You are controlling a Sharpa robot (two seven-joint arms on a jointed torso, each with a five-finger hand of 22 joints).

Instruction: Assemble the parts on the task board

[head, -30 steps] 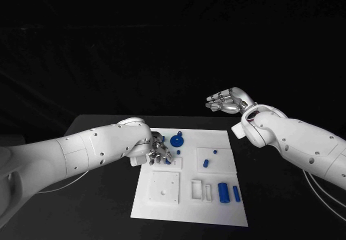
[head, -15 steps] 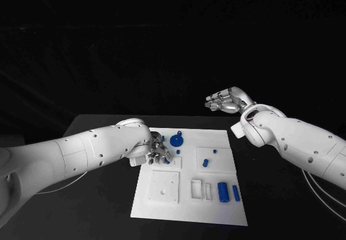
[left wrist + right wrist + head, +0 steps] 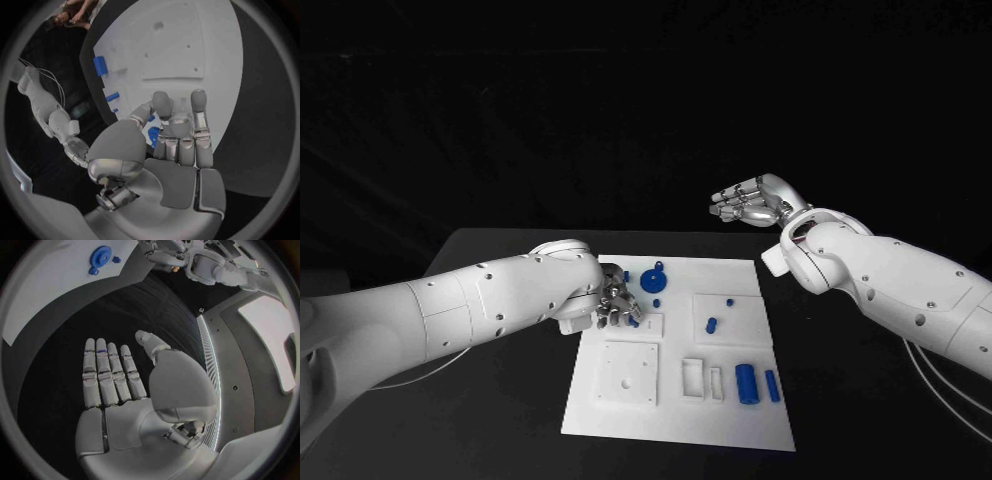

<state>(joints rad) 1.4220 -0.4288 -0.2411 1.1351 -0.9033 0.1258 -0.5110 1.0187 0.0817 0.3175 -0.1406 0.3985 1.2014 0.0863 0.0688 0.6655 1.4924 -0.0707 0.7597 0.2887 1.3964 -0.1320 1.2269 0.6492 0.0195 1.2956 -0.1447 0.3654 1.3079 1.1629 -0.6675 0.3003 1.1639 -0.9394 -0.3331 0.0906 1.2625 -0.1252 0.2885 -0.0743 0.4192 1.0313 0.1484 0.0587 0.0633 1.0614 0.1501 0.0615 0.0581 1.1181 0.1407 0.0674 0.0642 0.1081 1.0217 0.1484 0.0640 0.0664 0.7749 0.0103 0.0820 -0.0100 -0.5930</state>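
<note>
From the head view, the flat white task board (image 3: 678,350) lies on the black tabletop (image 3: 495,400). The silver left hand (image 3: 615,300) hangs over the board's far left part, beside a round blue gear (image 3: 656,280). The silver right hand (image 3: 754,202) is lifted behind the board.

In the left wrist view, the left hand (image 3: 169,145) has its fingers at a small blue piece (image 3: 153,135); whether it grips that piece is unclear.

In the right wrist view, the right hand (image 3: 125,390) is flat, fingers straight, holding nothing.

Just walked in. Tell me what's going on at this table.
The robot is working at a white task board with small blue parts on it. Its left hand is down over the board's far-left area, fingertips at a small blue part; whether it grips that part is unclear. The right hand is raised off beyond the board, fingers extended, holding nothing. A blue gear and two blue cylinders lie on the board.
</note>
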